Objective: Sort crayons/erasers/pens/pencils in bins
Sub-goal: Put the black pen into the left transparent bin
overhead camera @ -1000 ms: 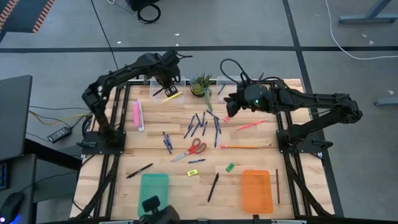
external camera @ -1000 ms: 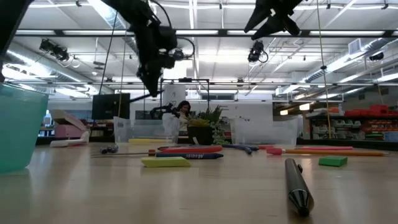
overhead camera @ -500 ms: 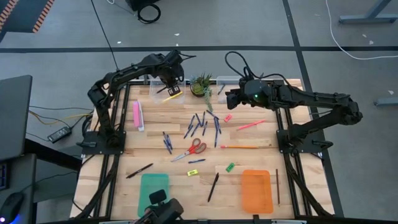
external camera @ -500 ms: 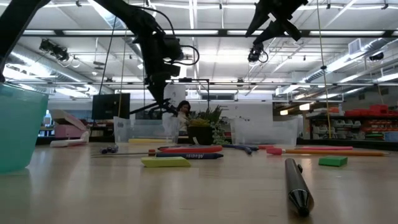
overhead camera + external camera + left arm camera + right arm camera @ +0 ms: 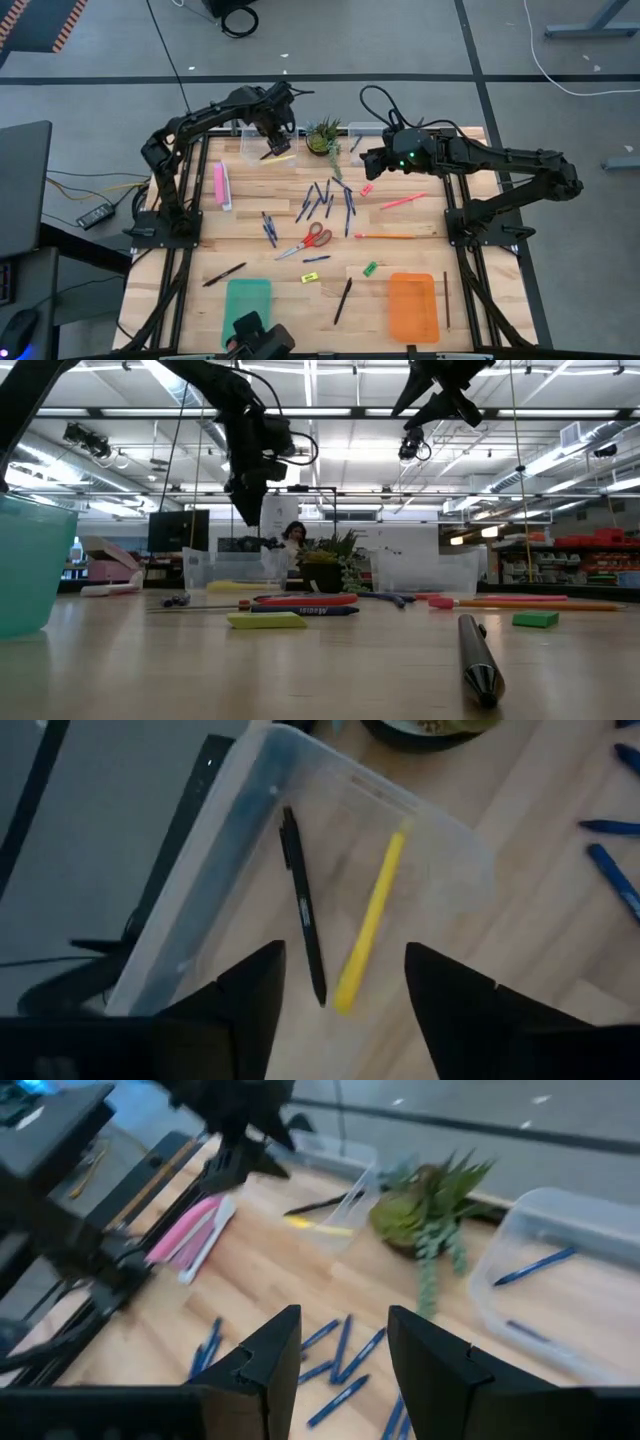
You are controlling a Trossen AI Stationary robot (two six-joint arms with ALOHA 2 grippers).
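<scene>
Overhead, my left end effector (image 5: 277,138) hangs above the clear plastic tub (image 5: 190,935) at the far left of the worktop (image 5: 420,255), fingers (image 5: 250,990) spread, nothing between them. Inside the tub lie a thin black pen (image 5: 303,920) and a yellow pencil (image 5: 370,920), side by side, apart.

My right end effector (image 5: 366,160) hovers high near the small potted plant (image 5: 322,135), fingers (image 5: 265,1350) spread and empty. Beyond the plant sits a second clear tub (image 5: 560,1270) with slim blue pens (image 5: 533,1266) in it.

More blue pens (image 5: 325,198) lie scattered mid-worktop, near the red-handled scissors (image 5: 308,240). A long pink box (image 5: 221,185) lies at the left edge. Teal-green flat tray (image 5: 246,298) and orange flat tray (image 5: 413,306) sit at the near edge; a green eraser (image 5: 370,268) lies between them.
</scene>
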